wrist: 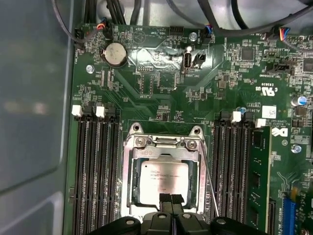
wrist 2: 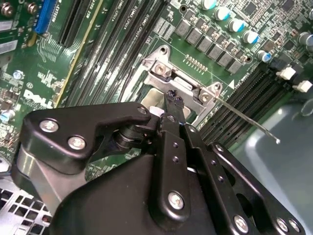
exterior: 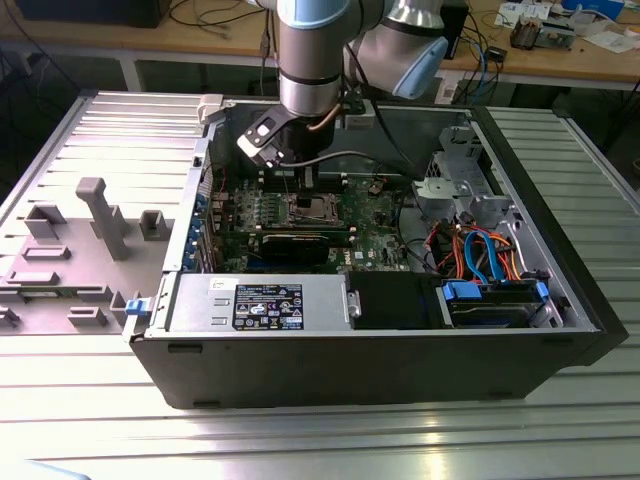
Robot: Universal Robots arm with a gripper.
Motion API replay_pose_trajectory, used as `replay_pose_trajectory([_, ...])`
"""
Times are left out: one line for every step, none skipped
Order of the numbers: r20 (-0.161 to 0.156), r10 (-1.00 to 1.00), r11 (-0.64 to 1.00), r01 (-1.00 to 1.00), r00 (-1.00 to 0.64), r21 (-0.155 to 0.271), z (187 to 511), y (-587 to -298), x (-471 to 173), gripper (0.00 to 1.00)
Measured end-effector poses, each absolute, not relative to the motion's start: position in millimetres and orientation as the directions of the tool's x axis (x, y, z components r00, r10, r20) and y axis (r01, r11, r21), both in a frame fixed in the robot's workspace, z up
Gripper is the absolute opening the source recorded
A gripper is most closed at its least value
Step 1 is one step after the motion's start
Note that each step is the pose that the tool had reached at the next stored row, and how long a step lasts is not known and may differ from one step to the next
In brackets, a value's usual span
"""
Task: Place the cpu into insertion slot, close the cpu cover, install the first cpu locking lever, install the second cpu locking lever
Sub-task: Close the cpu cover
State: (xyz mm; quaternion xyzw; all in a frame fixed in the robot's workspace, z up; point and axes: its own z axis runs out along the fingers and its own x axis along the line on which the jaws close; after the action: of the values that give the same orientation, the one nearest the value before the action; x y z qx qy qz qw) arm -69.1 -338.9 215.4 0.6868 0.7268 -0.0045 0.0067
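Fingers (wrist: 165, 199) are clenched tip to tip with nothing visible between them. They hang over the edge of the cpu cover (wrist: 128, 176) that lies farthest from the round coin battery (wrist: 116, 54). From where I stand, the arm (exterior: 310, 50) reaches straight down into the open computer case (exterior: 300, 350) on the ribbed metal desk (exterior: 320, 440). The cpu (wrist: 164, 177) sits in its socket on the green board (wrist: 161, 78), just beyond the fingertips and apart from them, its silver top showing through the cover's window. The cover looks flat around it. A thin wire lever (wrist: 210, 186) runs along one side of the cover, and in the second wrist view its free end (wrist 2: 277, 140) sticks out past the memory slots (wrist 2: 244, 105).
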Motion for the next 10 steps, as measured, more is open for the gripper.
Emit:
replay_pose_trajectory([-0.016, 0.998, 0.057, 0.998, -0.056, 0.003, 213.4, -338.9, -69.4, 0.11])
replay_pose_trajectory([-0.016, 0.998, 0.057, 0.998, -0.057, 0.003, 211.4, -338.9, -69.5, 0.11])
replay_pose_trajectory([-0.016, 0.998, 0.057, 0.998, -0.056, 0.003, 210.0, -338.9, -69.7, 0.11])
replay_pose_trajectory([-0.016, 0.998, 0.057, 0.998, -0.056, 0.003, 208.6, -338.9, -69.8, 0.11])
replay_pose_trajectory([-0.016, 0.998, 0.057, 0.998, -0.057, 0.003, 206.7, -338.9, -69.8, 0.11])
replay_pose_trajectory([-0.016, 0.998, 0.057, 0.998, -0.057, 0.002, 205.7, -339.0, -69.9, 0.11])
replay_pose_trajectory([-0.017, 0.998, 0.057, 0.998, -0.057, 0.002, 205.0, -339.1, -69.9, 0.11])
replay_pose_trajectory([-0.017, 0.998, 0.056, 0.998, -0.056, 0.002, 204.7, -339.1, -70.0, 0.11])
replay_pose_trajectory([-0.016, 0.998, 0.056, 0.998, -0.056, 0.003, 205.0, -339.0, -69.9, 0.11])
replay_pose_trajectory([-0.015, 0.998, 0.056, 0.998, -0.056, 0.004, 205.8, -338.8, -69.8, 0.11])
